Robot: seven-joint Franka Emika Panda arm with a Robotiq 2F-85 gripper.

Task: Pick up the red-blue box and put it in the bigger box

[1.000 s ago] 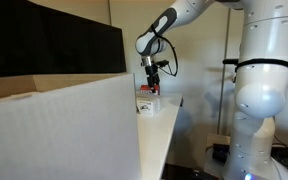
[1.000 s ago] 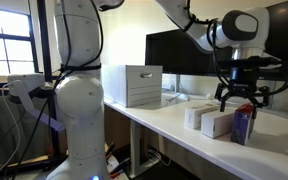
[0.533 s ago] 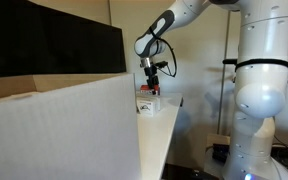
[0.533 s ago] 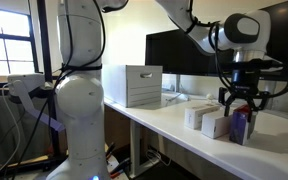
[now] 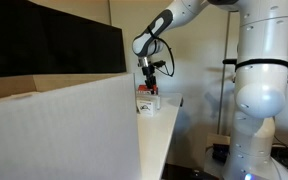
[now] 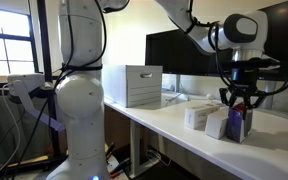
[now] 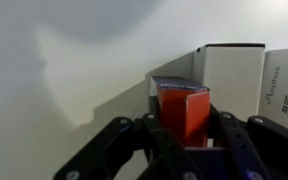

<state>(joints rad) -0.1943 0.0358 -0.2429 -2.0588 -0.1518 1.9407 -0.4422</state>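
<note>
The red-blue box point(image 7: 184, 110), a small red-orange carton, stands upright on the surface point(image 6: 174, 125), clamped between the fingers of my end effector point(image 6: 237, 114). The bigger box point(image 5: 54, 130), plain white with tan edges, stands well apart.

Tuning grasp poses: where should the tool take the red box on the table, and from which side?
Top end of the red box, from straight above, clamping its two side faces. It stands upright and a white box sits close beside it, leaving little room for a sideways approach. The tool is shut on it this way.
</note>
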